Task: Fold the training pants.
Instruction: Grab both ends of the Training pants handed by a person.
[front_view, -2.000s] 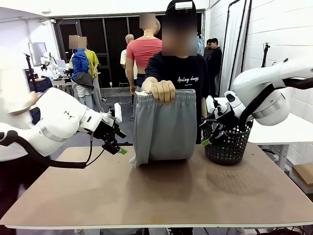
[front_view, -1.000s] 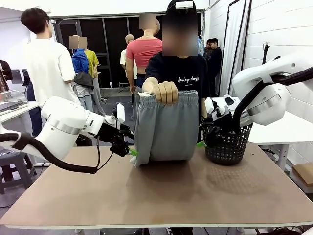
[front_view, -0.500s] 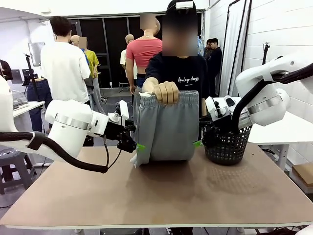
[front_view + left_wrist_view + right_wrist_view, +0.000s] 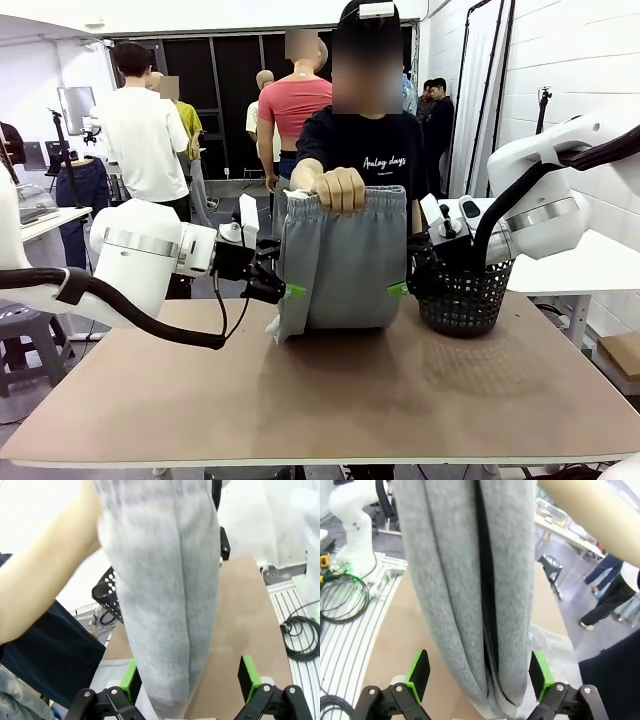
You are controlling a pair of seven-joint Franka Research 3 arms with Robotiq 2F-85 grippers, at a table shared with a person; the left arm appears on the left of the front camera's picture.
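The light grey training pants (image 4: 345, 265) hang upright over the table's far side. A person's hand (image 4: 338, 187) holds them by the gathered waistband, and their lower fold hangs above the tabletop. My left gripper (image 4: 291, 292) is at the pants' left edge and my right gripper (image 4: 397, 289) at their right edge. In the left wrist view the pants (image 4: 160, 595) hang between the spread green pads of the left gripper (image 4: 189, 680), unclamped. The right wrist view shows the folded pants (image 4: 465, 580) likewise between the wide-apart pads of the right gripper (image 4: 479, 675).
A black mesh basket (image 4: 468, 298) stands on the table just right of the pants, under my right arm. The brown table (image 4: 330, 400) stretches bare toward me. The person stands right behind the pants; other people are farther back.
Both grippers have closed in on the pants from the sides, the left moving right and the right moving left, until the fabric edges lie between their open fingers.
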